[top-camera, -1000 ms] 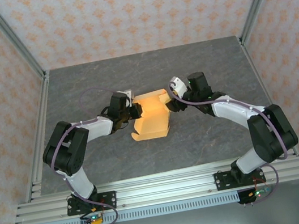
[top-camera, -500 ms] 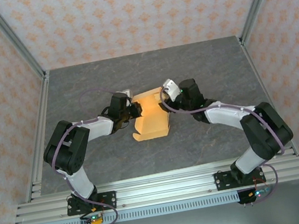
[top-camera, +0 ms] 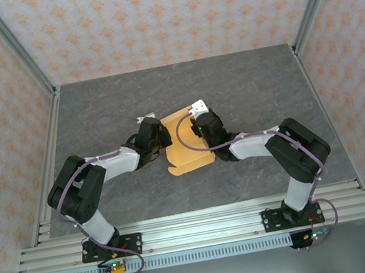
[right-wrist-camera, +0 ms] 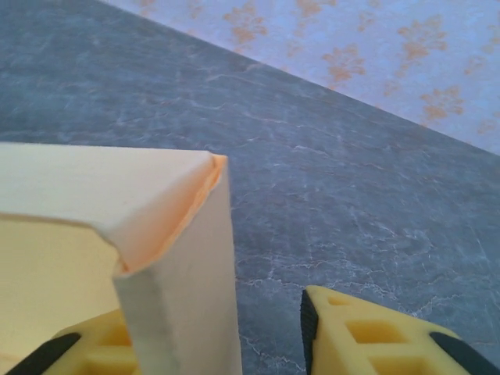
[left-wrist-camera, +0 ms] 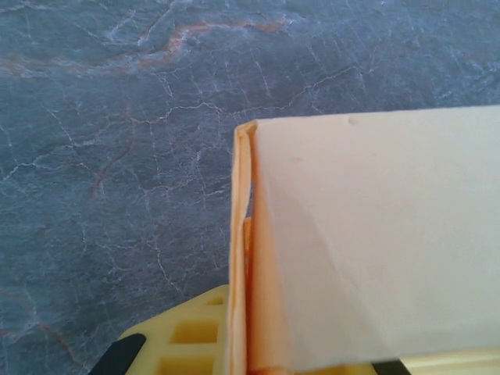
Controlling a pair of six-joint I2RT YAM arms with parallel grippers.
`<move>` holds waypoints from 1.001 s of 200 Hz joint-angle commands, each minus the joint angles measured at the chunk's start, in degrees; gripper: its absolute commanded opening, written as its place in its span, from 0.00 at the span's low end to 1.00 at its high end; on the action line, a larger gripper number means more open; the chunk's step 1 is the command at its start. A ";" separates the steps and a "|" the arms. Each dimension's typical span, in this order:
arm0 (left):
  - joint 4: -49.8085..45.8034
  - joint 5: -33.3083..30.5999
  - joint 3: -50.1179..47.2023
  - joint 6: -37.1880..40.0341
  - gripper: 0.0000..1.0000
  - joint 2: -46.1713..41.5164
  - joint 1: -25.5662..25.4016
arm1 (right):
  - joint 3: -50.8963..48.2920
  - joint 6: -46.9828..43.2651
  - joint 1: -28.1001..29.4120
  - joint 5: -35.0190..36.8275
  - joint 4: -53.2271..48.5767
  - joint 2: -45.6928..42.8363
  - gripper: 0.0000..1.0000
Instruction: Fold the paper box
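1. Top external: the right arm has swung inward, bringing the right tool (top-camera: 197,130) from beside the paper box (top-camera: 187,155) onto its right wall; the box lies on the worktop (top-camera: 251,83) between both tools.
2. The left tool (top-camera: 166,138) stays clamped on the box's left wall.
3. Right wrist: jaws straddle the raised corner, narrowing but not yet gripping; a pinch seems next.

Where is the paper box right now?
In the top view, the paper box lies near the middle of the table, between the left gripper, which pinches its left edge, and the right gripper at its right wall.
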 commanded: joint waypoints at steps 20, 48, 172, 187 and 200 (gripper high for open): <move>-5.89 -8.65 -0.11 -3.19 0.00 -3.41 -1.57 | 3.78 6.60 0.86 11.07 1.11 2.00 0.24; -6.34 -8.20 0.09 -3.83 0.00 -3.80 -2.12 | 4.96 7.86 2.21 11.63 1.18 4.22 0.21; -13.95 -15.51 4.02 -2.33 0.00 -3.91 -1.74 | -6.17 2.53 -1.15 -21.09 5.78 -8.44 0.61; -14.60 -15.31 4.42 -2.33 0.00 -3.91 -1.76 | -6.18 1.75 -2.42 -26.44 3.75 -10.32 0.63; -13.98 -15.03 4.05 -2.33 0.00 -3.93 -1.81 | -5.86 0.83 -3.56 -29.73 2.07 -11.82 0.64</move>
